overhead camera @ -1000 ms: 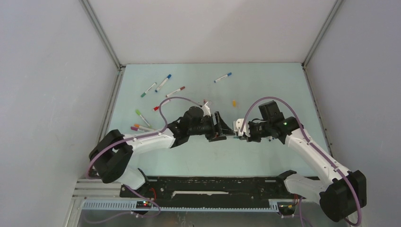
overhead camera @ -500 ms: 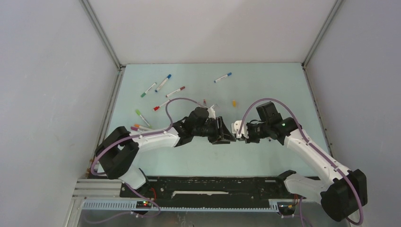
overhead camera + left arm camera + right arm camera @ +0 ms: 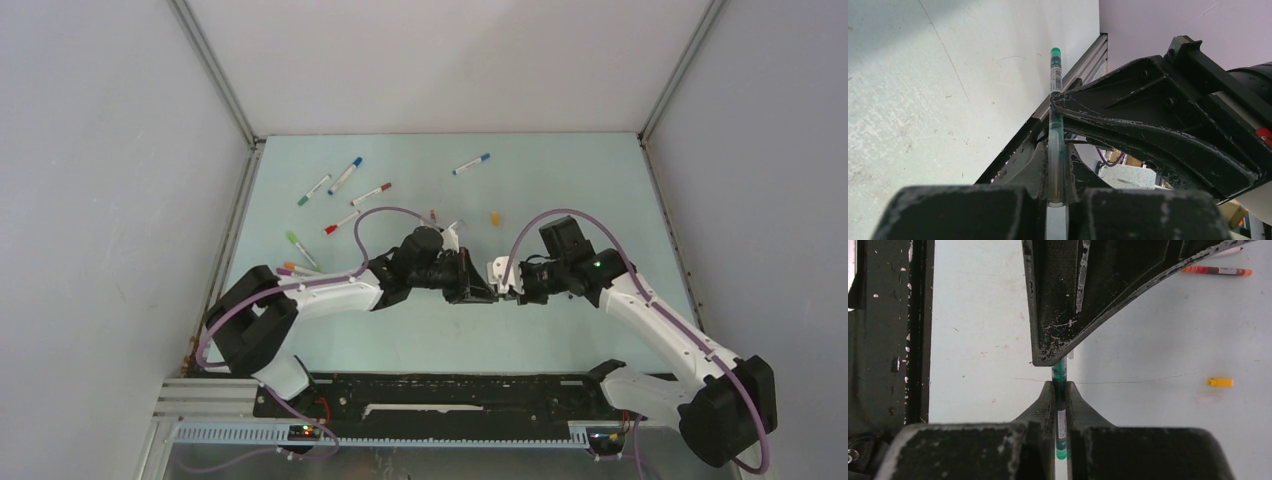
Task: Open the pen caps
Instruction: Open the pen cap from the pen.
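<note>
A green pen point(image 3: 1055, 80) is held level between my two grippers above the middle of the table. My right gripper point(image 3: 1060, 385) is shut on its barrel, with the labelled green tail point(image 3: 1061, 440) sticking back between the fingers. My left gripper point(image 3: 1056, 150) is shut on the opposite end, where a pale translucent cap point(image 3: 1055, 175) sits between its jaws. In the top view the left gripper point(image 3: 478, 290) and right gripper point(image 3: 505, 283) meet tip to tip, hiding the pen. A loose orange cap point(image 3: 1219, 382) lies on the table point(image 3: 560, 190) beyond them.
Several capped pens lie at the back left: a blue one point(image 3: 345, 175), a green one point(image 3: 315, 189), two red ones point(image 3: 371, 193). Another blue pen point(image 3: 471, 164) lies at the back centre. More pens point(image 3: 295, 268) sit by the left wall. A black rail point(image 3: 450, 395) runs along the near edge.
My left gripper has moved right to meet the right gripper and its jaws have shut on the pen's cap end. The right gripper has shifted slightly left, still holding the pen.
</note>
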